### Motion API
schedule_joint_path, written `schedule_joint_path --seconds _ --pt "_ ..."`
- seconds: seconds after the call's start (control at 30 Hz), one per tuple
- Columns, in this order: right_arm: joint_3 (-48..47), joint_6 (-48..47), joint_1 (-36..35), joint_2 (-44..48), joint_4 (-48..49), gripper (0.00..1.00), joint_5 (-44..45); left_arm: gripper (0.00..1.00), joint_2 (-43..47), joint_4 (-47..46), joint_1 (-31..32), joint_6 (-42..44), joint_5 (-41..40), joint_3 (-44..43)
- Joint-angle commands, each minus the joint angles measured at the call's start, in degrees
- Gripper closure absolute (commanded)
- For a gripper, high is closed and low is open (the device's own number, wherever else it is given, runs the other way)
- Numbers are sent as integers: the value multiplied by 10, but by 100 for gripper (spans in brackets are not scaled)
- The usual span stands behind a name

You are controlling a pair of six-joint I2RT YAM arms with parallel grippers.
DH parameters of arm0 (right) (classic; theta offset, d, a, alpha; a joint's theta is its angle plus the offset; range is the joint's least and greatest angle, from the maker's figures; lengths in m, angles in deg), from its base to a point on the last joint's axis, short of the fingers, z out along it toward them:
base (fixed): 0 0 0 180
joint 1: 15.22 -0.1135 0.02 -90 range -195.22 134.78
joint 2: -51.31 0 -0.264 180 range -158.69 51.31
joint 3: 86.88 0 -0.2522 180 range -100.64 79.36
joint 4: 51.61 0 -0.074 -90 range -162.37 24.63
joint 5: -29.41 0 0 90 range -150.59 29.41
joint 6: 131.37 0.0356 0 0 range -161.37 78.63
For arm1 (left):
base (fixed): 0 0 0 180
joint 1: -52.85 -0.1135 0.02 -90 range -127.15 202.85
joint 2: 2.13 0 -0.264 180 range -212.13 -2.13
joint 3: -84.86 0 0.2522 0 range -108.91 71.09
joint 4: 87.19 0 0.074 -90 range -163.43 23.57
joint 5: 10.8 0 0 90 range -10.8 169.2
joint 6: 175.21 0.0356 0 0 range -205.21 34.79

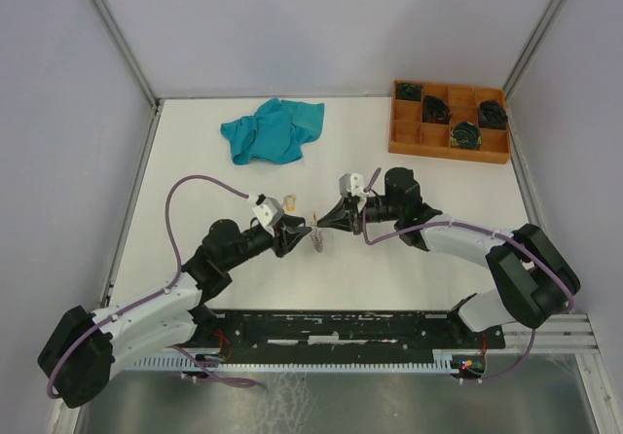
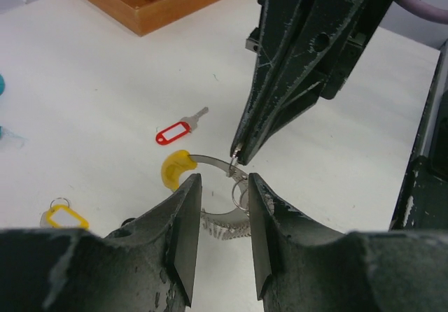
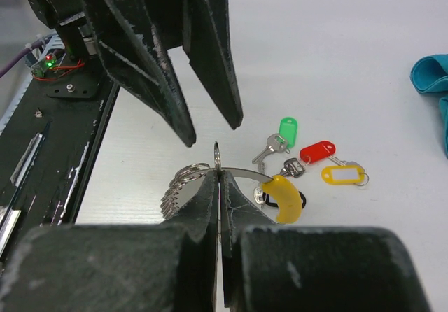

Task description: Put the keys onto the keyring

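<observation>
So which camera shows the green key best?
The right wrist view: the green key lies in plain sight, tag and blade clear. In the left wrist view only a red tag and a yellow tag show; from the top it is too small to tell.

Bright, even light from above, white table [image 1: 389,278] close to washed out, shadows soft and faint, no hard glare, top view sharp with slight bowing at its edges, wrist views crisp at mid-distance, left gripper [image 2: 224,182] and right gripper [image 3: 218,179] dark, slightly blurred up close
</observation>
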Motion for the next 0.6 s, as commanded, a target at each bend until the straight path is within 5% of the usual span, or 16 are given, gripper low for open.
schedule_joint_path --seconds 0.0,0.57 --pt "3 16 -1 24 47 99 -15 60 -8 -145 -29 -48 9 26" --pt "8 45 2 18 88 100 -25 60 -87 -255 -62 -85 139 39"
